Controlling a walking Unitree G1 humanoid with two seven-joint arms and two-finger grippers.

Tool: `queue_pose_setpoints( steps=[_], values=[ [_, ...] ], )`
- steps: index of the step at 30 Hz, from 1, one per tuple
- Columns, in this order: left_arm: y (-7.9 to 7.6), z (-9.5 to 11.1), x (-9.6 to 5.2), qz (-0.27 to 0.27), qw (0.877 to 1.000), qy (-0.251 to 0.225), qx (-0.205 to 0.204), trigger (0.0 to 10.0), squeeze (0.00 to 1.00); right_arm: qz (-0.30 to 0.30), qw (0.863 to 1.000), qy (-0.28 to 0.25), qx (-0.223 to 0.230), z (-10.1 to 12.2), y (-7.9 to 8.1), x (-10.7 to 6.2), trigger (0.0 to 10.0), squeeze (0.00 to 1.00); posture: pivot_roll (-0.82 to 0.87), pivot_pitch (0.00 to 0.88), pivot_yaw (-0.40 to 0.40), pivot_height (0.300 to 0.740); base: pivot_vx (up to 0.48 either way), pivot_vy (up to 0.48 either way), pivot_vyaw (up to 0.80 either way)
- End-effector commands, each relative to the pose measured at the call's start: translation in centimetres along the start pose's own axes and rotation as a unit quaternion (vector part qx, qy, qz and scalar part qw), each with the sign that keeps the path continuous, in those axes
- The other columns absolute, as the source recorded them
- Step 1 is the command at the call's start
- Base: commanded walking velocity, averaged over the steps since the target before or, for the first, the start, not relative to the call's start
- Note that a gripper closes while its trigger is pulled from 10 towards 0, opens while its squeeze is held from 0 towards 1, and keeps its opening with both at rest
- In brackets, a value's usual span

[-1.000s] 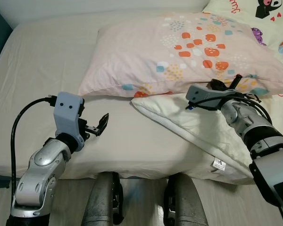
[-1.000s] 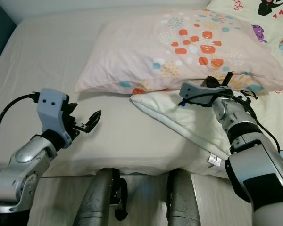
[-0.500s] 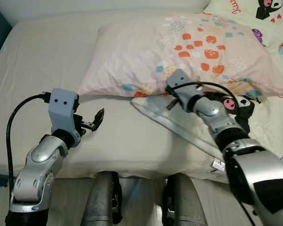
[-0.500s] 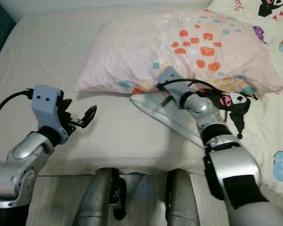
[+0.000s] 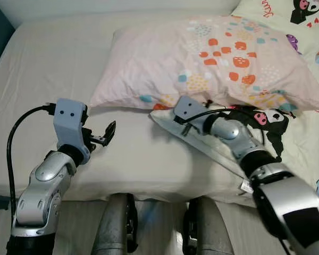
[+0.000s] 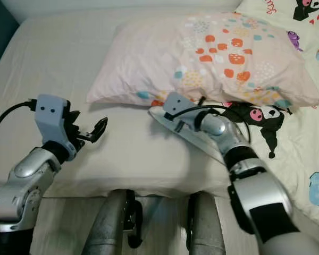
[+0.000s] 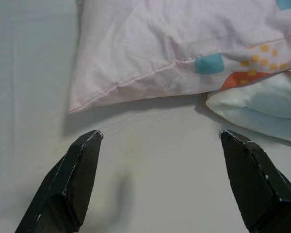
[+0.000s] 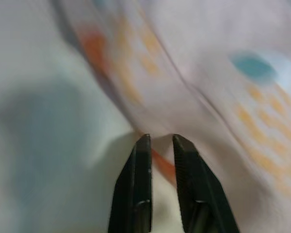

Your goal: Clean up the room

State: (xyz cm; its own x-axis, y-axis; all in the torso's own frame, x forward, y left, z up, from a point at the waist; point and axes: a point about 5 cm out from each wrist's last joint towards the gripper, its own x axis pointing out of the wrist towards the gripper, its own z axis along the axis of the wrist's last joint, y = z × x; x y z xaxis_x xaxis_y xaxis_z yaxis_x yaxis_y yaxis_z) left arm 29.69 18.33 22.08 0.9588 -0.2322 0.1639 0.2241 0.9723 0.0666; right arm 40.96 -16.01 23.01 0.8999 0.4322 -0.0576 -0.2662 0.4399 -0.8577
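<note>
While left pincer [image 5: 107, 134] hovers wide over bed [image 5: 53, 58] | right pincer [image 8: 160, 145] narrow, nearly closed, at pink pillow [image 5: 202, 53] edge above white quilt [image 5: 223, 154]

My left arm is bent at the elbow, wrist raised, and the left gripper [image 5: 107, 134] points forward with its jaws spread wide. My right arm reaches forward and across toward my left; the right gripper [image 8: 159, 145] has its jaws nearly closed, a thin gap between them.

right hand [image 8: 157, 141] has swung left across the white quilt [image 5: 223, 154] to the pink pillow's [image 5: 212, 58] front edge, uncovering a black cartoon figure printed on the quilt.
</note>
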Motion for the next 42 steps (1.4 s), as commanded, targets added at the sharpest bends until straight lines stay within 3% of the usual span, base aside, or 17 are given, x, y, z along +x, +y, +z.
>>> queue_pose_setpoints(
  steps=[1,4,6,8,11,14,19,26,27,30,41,42],
  values=[
    [-0.1,-0.5,-0.4,0.002,1.0,0.009,-0.014,10.0,0.0,-0.009,0.999,0.039,-0.032,-1.0,0.0,-0.2,10.0,1.0,0.16,0.453,0.038,0.627,0.0,0.0,0.0],
    [-0.4,-0.4,-0.4,-0.008,1.0,0.004,-0.024,10.0,0.0,-0.017,0.997,0.054,-0.052,-1.4,-0.4,-0.4,10.0,1.0,0.16,0.454,0.037,0.627,0.0,0.0,0.0],
    [-1.9,0.3,-0.6,-0.061,0.995,-0.014,-0.077,10.0,0.0,-0.024,0.993,0.073,-0.09,-2.0,-0.8,-0.7,10.0,1.0,0.16,0.459,0.037,0.627,0.0,0.0,0.0],
    [-1.9,0.3,-0.6,-0.061,0.995,-0.014,-0.077,10.0,0.0,-0.024,0.993,0.073,-0.09,-2.0,-0.8,-0.7,10.0,1.0,0.16,0.459,0.037,0.627,0.0,0.0,0.0],
    [-4.6,1.2,-1.5,-0.167,0.981,-0.028,-0.095,10.0,0.0,-0.034,0.985,0.086,-0.144,-2.5,-1.0,-1.0,10.0,1.0,0.17,0.464,0.038,0.627,0.0,0.0,0.0],
    [-5.7,1.4,-1.9,-0.198,0.976,-0.025,-0.09,10.0,0.0,-0.045,0.978,0.091,-0.18,-2.8,-1.3,-1.2,10.0,1.0,0.18,0.47,0.042,0.627,0.0,0.0,0.0],
    [-6.3,1.4,-2.0,-0.204,0.975,-0.023,-0.087,10.0,0.0,-0.072,0.968,0.098,-0.22,-3.0,-2.2,-1.5,10.0,1.0,0.19,0.478,0.05,0.627,0.0,0.0,0.0],
    [-5.9,1.8,-2.2,-0.196,0.977,-0.021,-0.084,10.0,0.0,-0.104,0.957,0.102,-0.249,-3.1,-3.2,-1.8,10.0,1.0,0.22,0.485,0.062,0.627,0.0,0.0,0.0],
    [-5.4,1.9,-2.4,-0.187,0.979,-0.017,-0.076,10.0,0.0,-0.121,0.953,0.122,-0.25,-3.5,-3.8,-2.1,10.0,0.0,0.23,0.486,0.065,0.627,0.0,0.0,0.0],
    [-4.8,1.9,-2.5,-0.169,0.983,-0.017,-0.07,10.0,0.0,-0.14,0.945,0.145,-0.258,-4.1,-4.4,-2.6,10.0,0.0,0.24,0.484,0.066,0.627,0.0,0.0,0.0],
    [-4.2,2.3,-2.5,-0.155,0.986,-0.018,-0.057,10.0,0.0,-0.127,0.951,0.195,-0.203,-5.9,-4.2,-3.5,10.0,0.0,0.26,0.475,0.076,0.627,0.0,0.0,0.0],
    [-4.1,2.2,-2.5,-0.151,0.987,-0.017,-0.055,10.0,0.0,-0.126,0.953,0.196,-0.192,-5.9,-4.2,-3.5,0.0,0.0,0.26,0.476,0.078,0.627,0.0,0.0,0.0]
  ],
)
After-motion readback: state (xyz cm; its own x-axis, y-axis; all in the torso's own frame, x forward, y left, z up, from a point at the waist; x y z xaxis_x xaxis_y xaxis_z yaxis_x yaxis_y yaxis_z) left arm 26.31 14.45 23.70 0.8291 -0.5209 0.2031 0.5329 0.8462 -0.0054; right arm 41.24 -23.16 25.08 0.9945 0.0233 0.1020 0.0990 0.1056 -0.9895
